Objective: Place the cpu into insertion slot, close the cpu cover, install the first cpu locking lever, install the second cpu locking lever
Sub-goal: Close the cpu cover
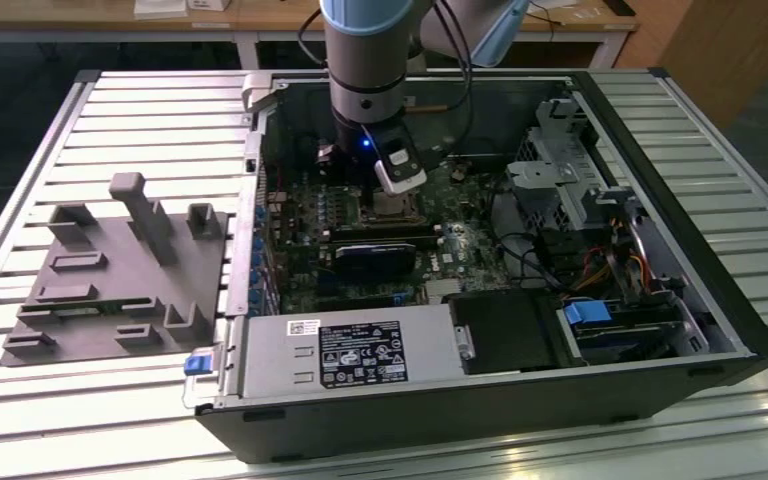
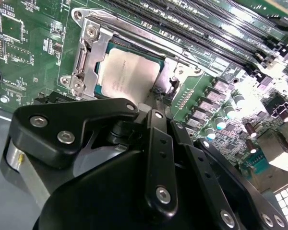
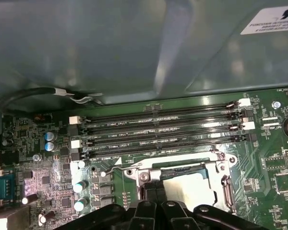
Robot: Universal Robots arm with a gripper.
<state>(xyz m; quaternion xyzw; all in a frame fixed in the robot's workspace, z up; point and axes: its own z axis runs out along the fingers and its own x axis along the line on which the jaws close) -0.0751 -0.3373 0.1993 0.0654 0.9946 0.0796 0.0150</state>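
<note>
The cpu (image 2: 128,74), a dull silver square, lies flat in the insertion slot (image 2: 107,47) on the green motherboard. The cpu cover (image 2: 89,57), a silvery frame, lies down around the cpu (image 3: 189,189). A thin locking lever (image 2: 149,39) runs along the socket's side beside the memory slots, and its bent end (image 3: 116,168) shows in the first wrist view. My gripper (image 2: 162,93) hangs right over one edge of the socket, its black fingers (image 3: 150,195) pressed together at the cover's rim with nothing seen between them. In the exterior view the gripper (image 1: 391,195) reaches down into the open computer case.
Long black memory slots (image 3: 163,132) run beside the socket. Capacitors (image 2: 220,122) and small components crowd the board near the fingers. A black block (image 1: 371,255), a power supply (image 1: 344,355) and drive cages (image 1: 584,200) fill the case. A grey fixture (image 1: 117,275) stands on the slatted table.
</note>
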